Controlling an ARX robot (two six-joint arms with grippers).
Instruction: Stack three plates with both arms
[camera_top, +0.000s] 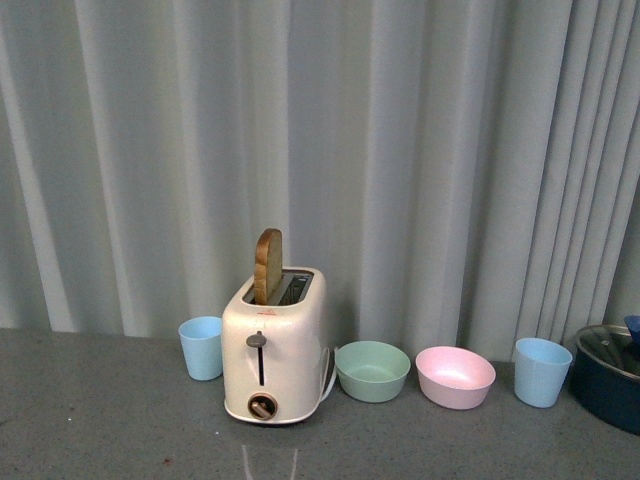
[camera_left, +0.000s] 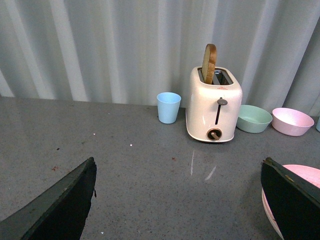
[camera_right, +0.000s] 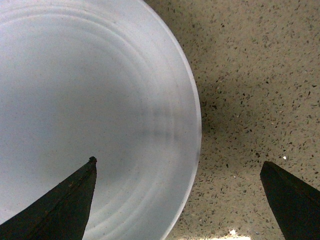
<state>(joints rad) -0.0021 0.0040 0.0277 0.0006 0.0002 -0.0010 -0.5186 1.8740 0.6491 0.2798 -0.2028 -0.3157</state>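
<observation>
We are holding our right end effector (camera_right: 178, 162) wide open and empty astride the light blue plate (camera_right: 90, 85) rim, for an edge pinch. Our left end effector (camera_left: 177, 160), also spread and empty, is hanging beside the pink plate (camera_left: 305, 175) (both presumably near the desk's (camera_left: 150, 150) front edge).

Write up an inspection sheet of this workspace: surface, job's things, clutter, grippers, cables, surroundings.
Surface: grey speckled countertop, a few faint marks.
Job's things: light blue plate flat on the counter; pink plate at the left wrist view's edge; third plate not seen.
Clutter: toaster holding toast, light blue cup beside it, green bowl, pink bowl, second blue cup, dark pot with lid.
Grippers: left gripper open, empty; right gripper open, straddling the light blue plate's rim.
Cables: white cord beside the toaster.
Surroundings: pale pleated curtain behind.
</observation>
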